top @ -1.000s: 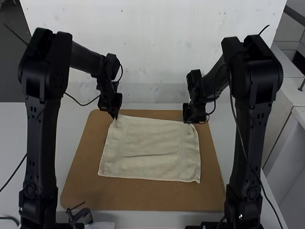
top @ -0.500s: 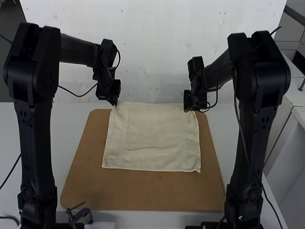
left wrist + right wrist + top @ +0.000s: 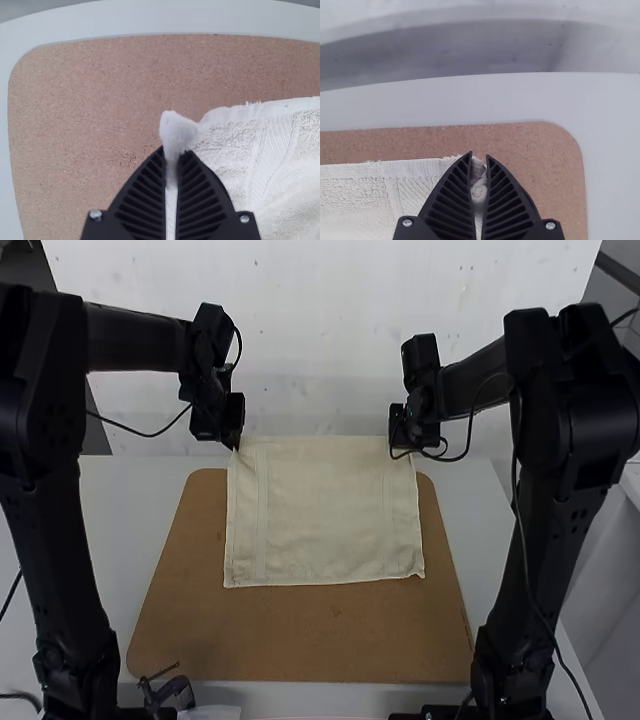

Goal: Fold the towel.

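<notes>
Over the brown, round-cornered flat board (image 3: 300, 640), I find the cream, rectangular cloth towel (image 3: 325, 515) spread between my two grippers, its far edge raised. My black, ribbed left gripper (image 3: 236, 446) is closed nearly together, pinching the far left corner; a small tuft protrudes past its tips. My matching right gripper (image 3: 396, 448) has its fingers slightly parted by the bunched far right corner clamped between them.
</notes>
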You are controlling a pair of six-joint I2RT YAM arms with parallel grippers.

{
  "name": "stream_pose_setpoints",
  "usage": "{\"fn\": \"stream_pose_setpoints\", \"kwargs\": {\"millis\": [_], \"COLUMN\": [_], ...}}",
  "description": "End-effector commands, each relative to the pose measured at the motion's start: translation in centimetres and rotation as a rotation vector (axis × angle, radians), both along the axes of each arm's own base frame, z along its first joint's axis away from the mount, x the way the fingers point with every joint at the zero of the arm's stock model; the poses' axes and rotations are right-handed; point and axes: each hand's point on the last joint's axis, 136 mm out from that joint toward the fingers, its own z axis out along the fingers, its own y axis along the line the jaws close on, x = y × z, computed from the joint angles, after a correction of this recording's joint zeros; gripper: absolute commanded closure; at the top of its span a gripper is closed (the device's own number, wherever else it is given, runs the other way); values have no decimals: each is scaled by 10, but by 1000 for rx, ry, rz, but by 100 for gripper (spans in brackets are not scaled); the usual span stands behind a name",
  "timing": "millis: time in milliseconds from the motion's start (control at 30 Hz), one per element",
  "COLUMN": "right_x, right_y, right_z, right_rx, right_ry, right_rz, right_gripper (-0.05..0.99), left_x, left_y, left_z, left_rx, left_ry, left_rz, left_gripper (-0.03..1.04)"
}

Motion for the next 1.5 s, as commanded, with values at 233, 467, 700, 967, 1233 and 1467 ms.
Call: {"fn": "stream_pose_setpoints", "kwargs": {"millis": [233,467,700,967,1233,1467], "right_x": [-43,-81,-118,-151,-165,-154], "right_y": [-3,-4,-4,-6,-10,-9], "right_z": [5,1,-7,-11,-10,-29], "right_rx": [-44,-66,-88,-78,-83,-93], "right_ry": [-5,31,58,113,143,175], "right_rz": [32,110,180,214,218,205], "right_gripper": [92,92,92,92,92,92], "left_x": [-62,-93,-116,-147,-184,-171], "left_y": [-5,4,11,7,-6,-4], "left_z": [-15,-17,-22,-16,-20,-40], "left_rx": [37,38,33,17,27,56], "left_ry": [50,56,68,66,152,198], "left_rz": [-40,-52,-60,-115,-166,-136], "left_gripper": [99,99,99,99,99,99]}}
